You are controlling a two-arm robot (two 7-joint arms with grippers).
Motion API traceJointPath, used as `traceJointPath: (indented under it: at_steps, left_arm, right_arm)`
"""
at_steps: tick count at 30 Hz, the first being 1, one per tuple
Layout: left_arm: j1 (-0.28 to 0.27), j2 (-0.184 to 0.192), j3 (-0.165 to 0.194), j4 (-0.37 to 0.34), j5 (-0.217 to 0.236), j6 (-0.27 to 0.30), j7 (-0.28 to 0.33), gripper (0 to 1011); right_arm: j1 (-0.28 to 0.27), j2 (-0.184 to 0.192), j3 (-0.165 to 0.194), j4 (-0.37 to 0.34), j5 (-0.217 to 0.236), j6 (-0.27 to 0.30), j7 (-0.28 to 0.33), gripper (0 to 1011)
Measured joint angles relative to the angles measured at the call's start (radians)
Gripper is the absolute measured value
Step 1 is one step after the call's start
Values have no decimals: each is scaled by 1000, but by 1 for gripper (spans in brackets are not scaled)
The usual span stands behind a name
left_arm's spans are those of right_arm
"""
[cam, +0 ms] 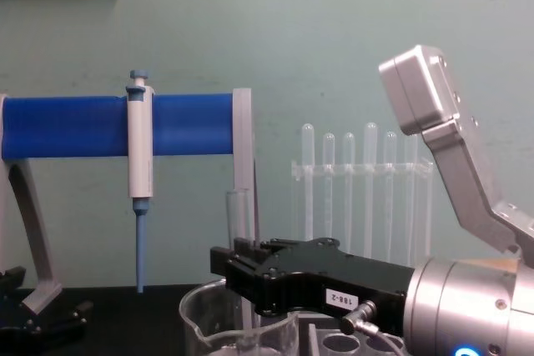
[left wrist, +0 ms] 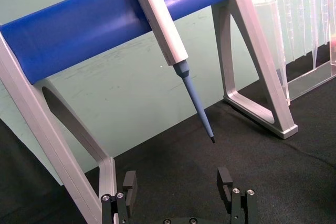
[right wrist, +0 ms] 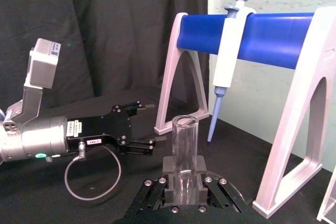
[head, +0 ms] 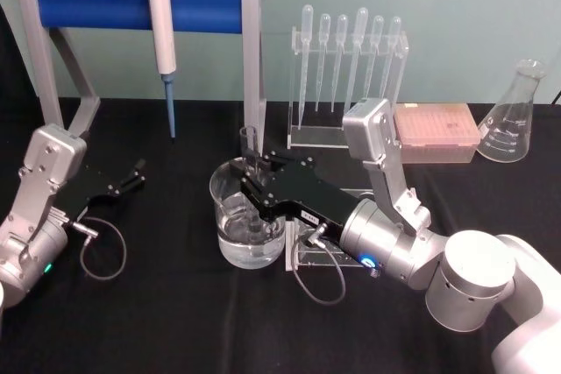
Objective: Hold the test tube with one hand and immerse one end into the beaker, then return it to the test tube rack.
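While the right end effector [head: 256,192] pinches the test tube [head: 249,148] upright, its btm end sits in the beaker [head: 224,203]. Dip looks done; rack [head: 302,260] return isn't. Left end effector [head: 133,176] idle, spread.

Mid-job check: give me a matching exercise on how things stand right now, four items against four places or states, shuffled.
Items:
1. tube
2. pipettor
3. left hand
4. flask

Places or states:
A. open and empty, at the left side of the table
B. hanging on the blue bar
C. upright in the shut right hand, lower end inside the beaker
D. standing at the table's far right

Pairs: 1-C, 2-B, 3-A, 4-D
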Motion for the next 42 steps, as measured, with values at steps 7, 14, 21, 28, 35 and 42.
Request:
traceJointPath:
  at_steps: [7, 14, 21, 28, 35, 42]
  left_arm:
    - [0, 0, 0, 0, 0, 0, 0, 1000]
    - [0, 0, 0, 0, 0, 0, 0, 1000]
    - [0, 0, 0, 0, 0, 0, 0, 1000]
    - [0, 0, 0, 0, 0, 0, 0, 1000]
    - [0, 0, 0, 0, 0, 0, 0, 1000]
    - [0, 0, 0, 0, 0, 0, 0, 1000]
  right_arm:
    - [-8, -4, 12, 0, -5, -1, 0, 227]
    - [-8, -4, 12, -2, -5, -1, 0, 227]
    - [-7, -3, 11, -3, -4, -1, -1, 227]
    - [-7, -3, 11, -3, -4, 0, -1, 226]
    - [-6, -2, 10, -3, -3, 1, -2, 227]
    - [-6, -2, 10, -3, -3, 1, -2, 227]
